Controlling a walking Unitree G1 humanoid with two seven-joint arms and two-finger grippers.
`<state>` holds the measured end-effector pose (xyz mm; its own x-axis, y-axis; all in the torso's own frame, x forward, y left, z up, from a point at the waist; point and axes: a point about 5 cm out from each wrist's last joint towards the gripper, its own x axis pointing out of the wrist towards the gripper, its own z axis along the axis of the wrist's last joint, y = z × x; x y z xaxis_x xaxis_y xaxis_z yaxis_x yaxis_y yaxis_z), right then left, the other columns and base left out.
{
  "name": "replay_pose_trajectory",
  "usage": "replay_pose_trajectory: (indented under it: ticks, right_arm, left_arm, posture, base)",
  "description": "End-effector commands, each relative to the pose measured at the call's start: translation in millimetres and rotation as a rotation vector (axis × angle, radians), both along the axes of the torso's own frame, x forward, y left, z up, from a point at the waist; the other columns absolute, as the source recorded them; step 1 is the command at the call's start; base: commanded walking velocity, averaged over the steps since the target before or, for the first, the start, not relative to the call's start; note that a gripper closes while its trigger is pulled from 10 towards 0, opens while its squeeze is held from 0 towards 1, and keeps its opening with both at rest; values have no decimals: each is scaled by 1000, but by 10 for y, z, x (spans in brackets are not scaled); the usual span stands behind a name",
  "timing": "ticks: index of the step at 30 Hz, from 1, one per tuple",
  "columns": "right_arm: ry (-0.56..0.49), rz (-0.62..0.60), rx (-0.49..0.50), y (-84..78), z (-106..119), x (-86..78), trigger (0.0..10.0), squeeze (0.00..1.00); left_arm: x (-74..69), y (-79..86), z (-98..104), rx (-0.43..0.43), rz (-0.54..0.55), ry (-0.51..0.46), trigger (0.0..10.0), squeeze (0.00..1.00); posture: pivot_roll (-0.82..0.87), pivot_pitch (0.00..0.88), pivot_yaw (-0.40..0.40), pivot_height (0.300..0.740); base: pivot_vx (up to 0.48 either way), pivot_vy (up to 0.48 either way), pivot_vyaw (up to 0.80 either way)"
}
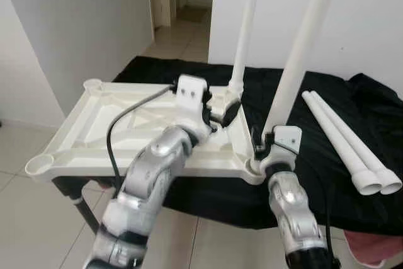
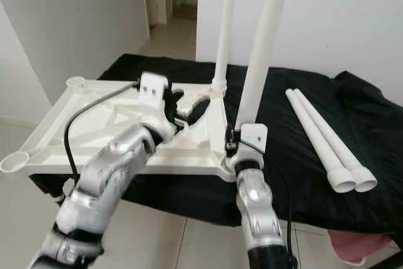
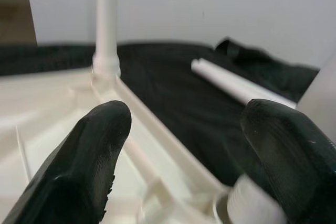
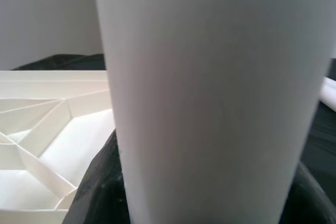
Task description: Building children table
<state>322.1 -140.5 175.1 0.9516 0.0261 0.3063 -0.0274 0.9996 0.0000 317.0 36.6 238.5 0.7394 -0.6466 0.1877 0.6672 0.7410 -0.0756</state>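
White tabletop (image 1: 94, 124) and legs (image 1: 349, 149), black cloth (image 1: 352, 111).

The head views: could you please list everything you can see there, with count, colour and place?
Tabletop: one, white, upside down on the black cloth, ribbed underside up.
Standing legs: two, white, upright in the tabletop's right-hand corners, far one, near one.
Loose legs: two, white, lying side by side on the cloth to the right.
Cloth: one, black, covering the low surface.
Pink fabric: one, on the floor at lower right.
Floor: pale tiles.
Left tool: black fingers open, over the tabletop near the far leg's base.
Right tool: closed around the near leg's base.
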Motion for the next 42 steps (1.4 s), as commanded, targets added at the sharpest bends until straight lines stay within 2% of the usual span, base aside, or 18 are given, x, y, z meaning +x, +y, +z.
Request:
replay_pose_trajectory:
  ticks: [1, 4, 6, 9, 11, 18, 21, 28, 32, 34, 38, 42]
  right_arm:
    - [25, 17, 6, -13, -95, -22, 10000, 0]
    - [26, 46, -5, -16, -162, -40, 10000, 0]
    - [39, 87, -27, -13, -229, -33, 10000, 0]
    - [45, 107, -38, -11, -255, -28, 10000, 0]
    - [55, 146, -47, -15, -295, 1, 10000, 0]
    - [64, 183, -56, -25, -285, 84, 10000, 0]
    - [91, 205, 12, -57, -293, 130, 10000, 0]
    - [158, 265, 18, -102, -347, 166, 10000, 0]
    - [168, 258, -43, -161, -377, 175, 10000, 0]
    - [148, 312, -133, -131, -395, 138, 10000, 0]
    - [133, 411, -238, -84, -456, 67, 10000, 0]
    - [141, 435, -265, -80, -487, 48, 10000, 0]
  left_arm:
    - [-43, -32, 19, 17, -50, -5, 10000, 0]
    - [-78, -24, -74, 47, -58, -1, 10000, 0]
    - [-161, -48, -185, 110, -103, -19, 10000, 0]
    - [-200, -63, -233, 134, -127, -21, 10000, 0]
    - [-276, -86, -336, 182, -172, -22, 10000, 0]
    - [-355, -95, -439, 234, -217, -25, 10000, 0]
    - [-409, -82, -498, 269, -249, -23, 10000, 0]
    - [-437, -38, -576, 319, -246, -15, 10000, 0]
    - [-440, -14, -586, 335, -238, -18, 10000, 0]
    - [-438, 5, -589, 338, -235, -15, 10000, 0]
    - [-440, 28, -586, 343, -228, -17, 10000, 0]
    - [-441, 34, -584, 344, -229, -17, 10000, 0]
  posture:
    - [-1, 68, 26, 740]
    - [-1, 71, 27, 740]
    - [1, 77, 32, 740]
    - [1, 77, 32, 740]
    - [4, 83, 36, 740]
    - [10, 87, 39, 740]
    - [19, 89, 40, 740]
    - [20, 94, 43, 740]
    - [22, 103, 44, 740]
    - [21, 109, 46, 740]
    - [21, 114, 49, 740]
    - [21, 114, 49, 740]
  base:
    - [0, 0, 0]
    - [0, 0, 0]
    - [0, 0, 0]
    - [0, 0, 0]
    - [0, 0, 0]
    - [0, 0, 0]
    - [0, 0, 0]
    - [0, 0, 0]
    - [0, 0, 0]
    - [0, 0, 0]
    - [0, 0, 0]
    - [0, 0, 0]
